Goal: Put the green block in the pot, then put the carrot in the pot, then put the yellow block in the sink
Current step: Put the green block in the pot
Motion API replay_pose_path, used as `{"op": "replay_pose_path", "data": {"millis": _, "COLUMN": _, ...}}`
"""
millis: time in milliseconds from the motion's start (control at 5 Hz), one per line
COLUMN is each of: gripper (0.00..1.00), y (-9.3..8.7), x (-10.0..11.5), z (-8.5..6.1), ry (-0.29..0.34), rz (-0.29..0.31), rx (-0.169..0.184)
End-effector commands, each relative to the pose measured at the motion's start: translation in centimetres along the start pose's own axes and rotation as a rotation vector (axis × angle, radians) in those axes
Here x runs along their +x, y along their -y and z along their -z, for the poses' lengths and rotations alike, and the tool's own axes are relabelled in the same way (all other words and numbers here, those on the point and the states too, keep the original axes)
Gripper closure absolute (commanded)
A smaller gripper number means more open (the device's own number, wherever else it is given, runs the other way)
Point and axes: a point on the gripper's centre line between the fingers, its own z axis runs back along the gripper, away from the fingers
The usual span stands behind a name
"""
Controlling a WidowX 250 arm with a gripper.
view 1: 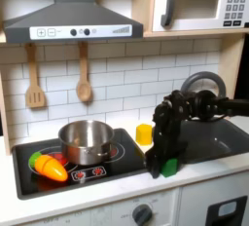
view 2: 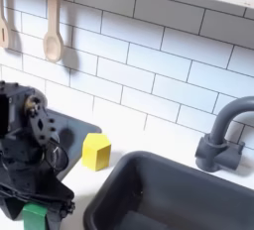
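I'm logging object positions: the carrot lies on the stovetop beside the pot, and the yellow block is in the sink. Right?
Not quite. The yellow block stands on the counter beside the sink, as the second exterior view shows. The carrot does lie on the stovetop beside the pot.

My gripper (view 1: 167,164) sits low at the counter's front edge, between the stovetop (view 1: 107,158) and the sink (view 1: 216,135). The green block (view 1: 169,168) is at my fingertips, touching the counter; whether I grip it, I cannot tell. The yellow block (view 1: 145,133) stands just behind, beside the stovetop. The pot (view 1: 87,140) rests on the stovetop. The carrot (view 1: 47,165) lies at the first exterior view's left front of the pot, near it.
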Motion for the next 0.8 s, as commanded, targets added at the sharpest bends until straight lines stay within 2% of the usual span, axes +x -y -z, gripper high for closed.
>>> {"op": "replay_pose_path", "data": {"millis": 0, "gripper": 1.0, "y": 0.6, "x": -1.2, "z": -0.6, "ry": 0.004, "rz": 0.004, "rx": -0.004}}
{"op": "replay_pose_path", "data": {"millis": 200, "gripper": 1.0, "y": 0.9, "x": -1.9, "z": -0.7, "ry": -0.005, "rz": 0.005, "rx": -0.016}}
{"op": "replay_pose_path", "data": {"millis": 600, "gripper": 1.0, "y": -0.1, "x": -2.0, "z": -3.4, "ry": 0.003, "rz": -0.039, "rx": -0.055}}
